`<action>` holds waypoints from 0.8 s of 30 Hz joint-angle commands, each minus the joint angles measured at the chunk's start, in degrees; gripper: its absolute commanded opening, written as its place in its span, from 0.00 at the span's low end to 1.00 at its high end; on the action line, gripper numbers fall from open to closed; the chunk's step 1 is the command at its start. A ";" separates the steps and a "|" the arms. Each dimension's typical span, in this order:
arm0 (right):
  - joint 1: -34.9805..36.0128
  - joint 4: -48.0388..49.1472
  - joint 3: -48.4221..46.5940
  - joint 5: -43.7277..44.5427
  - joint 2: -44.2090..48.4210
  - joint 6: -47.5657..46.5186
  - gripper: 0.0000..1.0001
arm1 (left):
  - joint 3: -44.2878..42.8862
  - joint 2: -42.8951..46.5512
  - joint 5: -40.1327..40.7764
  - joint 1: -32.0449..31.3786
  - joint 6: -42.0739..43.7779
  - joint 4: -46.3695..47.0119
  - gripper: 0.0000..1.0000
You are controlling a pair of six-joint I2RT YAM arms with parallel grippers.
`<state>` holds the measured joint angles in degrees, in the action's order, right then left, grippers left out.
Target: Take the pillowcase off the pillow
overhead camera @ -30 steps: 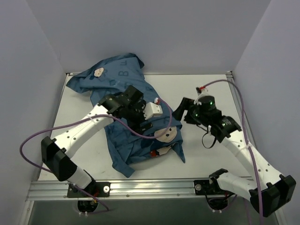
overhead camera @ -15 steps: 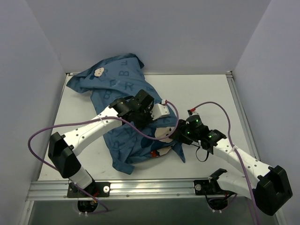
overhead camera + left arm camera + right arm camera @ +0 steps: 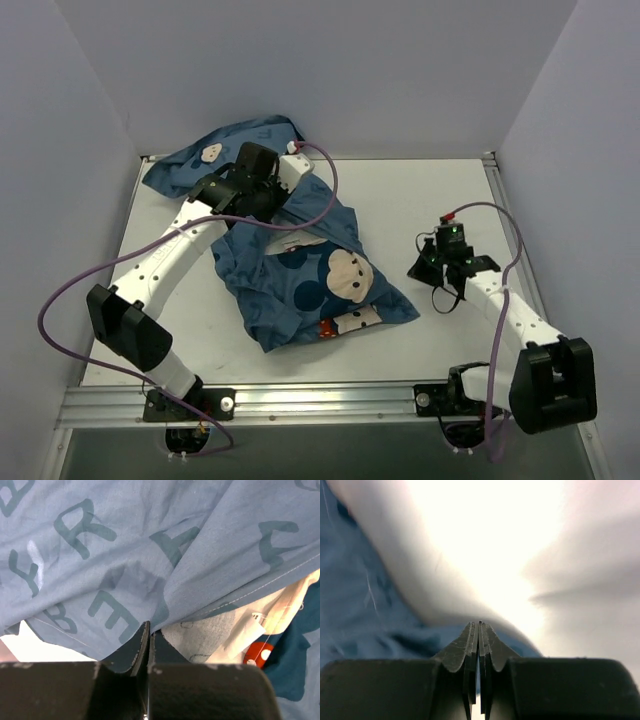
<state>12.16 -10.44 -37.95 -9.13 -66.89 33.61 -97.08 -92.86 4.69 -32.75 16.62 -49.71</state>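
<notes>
The blue pillowcase (image 3: pixel 300 275), printed with letters and a cream-and-red cartoon figure, lies crumpled from the back left to the table's middle. My left gripper (image 3: pixel 268 196) is shut on a fold of it near the back; in the left wrist view the fabric (image 3: pixel 125 555) hangs from the closed fingertips (image 3: pixel 145 630). My right gripper (image 3: pixel 412 272) is shut, just above the pillowcase's pointed right corner (image 3: pixel 412 311). Blurred blue cloth (image 3: pixel 365 610) reaches its tips (image 3: pixel 479 625); no pinched cloth shows. The pillow is hidden.
The white table (image 3: pixel 440 200) is ringed by a low metal frame (image 3: pixel 300 400) and pale walls on three sides. Purple cables loop off both arms, one over the fabric by the left wrist (image 3: pixel 325 190).
Both grippers have shut. The left arm drew back and left with the fabric, turning it to show the cartoon face. The right gripper moved right and the pillowcase's corner stretched that way.
</notes>
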 commanded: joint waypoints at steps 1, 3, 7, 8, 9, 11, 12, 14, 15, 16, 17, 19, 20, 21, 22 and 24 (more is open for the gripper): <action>-5.12 -0.64 -8.17 -0.37 -4.11 -9.60 0.00 | -0.58 2.16 -0.38 -0.29 -1.42 4.62 0.02; -6.36 -1.34 -14.84 -1.16 -8.41 -12.06 0.00 | 1.36 1.81 -1.96 -0.38 -1.77 5.06 0.02; -3.12 -5.55 -24.70 0.15 -9.50 -12.86 0.07 | 3.39 0.58 -3.98 -0.56 -2.38 7.35 0.02; 0.80 -5.30 -25.76 0.60 -8.53 -12.86 0.12 | 2.69 -0.03 -3.90 -0.56 -2.56 7.35 0.02; 3.28 -4.95 -27.07 0.86 -7.39 -13.04 0.22 | 2.25 -0.30 -3.90 -0.56 -3.08 7.52 0.02; 8.55 -3.28 -28.05 0.95 -4.92 -12.60 0.30 | 1.28 -0.92 -3.90 -0.38 -3.26 7.79 0.02; 13.71 -2.75 -28.57 1.30 -4.39 -12.08 0.36 | 0.67 -1.18 -3.90 -0.38 -3.35 7.96 0.02; 18.57 -0.21 -29.63 2.09 -3.95 -9.97 0.41 | -0.04 -1.97 -3.99 -0.38 -3.87 7.97 0.02; 22.69 0.85 -29.81 2.27 -4.29 -9.27 0.47 | -0.65 -2.06 -4.33 -0.38 -3.97 7.79 0.02; 24.47 3.29 -30.16 1.92 -5.43 -8.56 0.50 | -0.83 -2.41 -4.51 -0.30 -4.14 7.53 0.02; 26.05 4.19 -30.51 1.74 -6.31 -8.30 0.54 | -0.92 -2.50 -4.69 -0.21 -4.23 7.53 0.02; 29.56 6.90 -31.73 0.70 -9.99 -8.38 0.57 | -0.66 -2.50 -4.69 -0.21 -4.32 7.44 0.02; 30.63 7.62 -32.26 0.51 -11.23 -8.38 0.57 | -0.57 -2.33 -4.69 -0.21 -4.32 7.44 0.02; 31.60 8.23 -33.05 0.16 -12.72 -8.55 0.58 | -0.39 -2.24 -4.69 -0.03 -4.32 7.53 0.02; 33.35 9.20 -33.84 -0.80 -15.35 -9.51 0.58 | -0.39 -2.24 -4.69 0.06 -4.32 7.53 0.02; 34.76 9.73 -35.96 -0.98 -17.56 -10.49 0.59 | -0.31 -2.06 -4.69 0.58 -4.67 7.53 0.02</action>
<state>44.62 -4.08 -70.85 -8.47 -80.58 24.32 -94.78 -95.53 0.89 -32.71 11.64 -46.04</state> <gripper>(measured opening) 0.589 0.034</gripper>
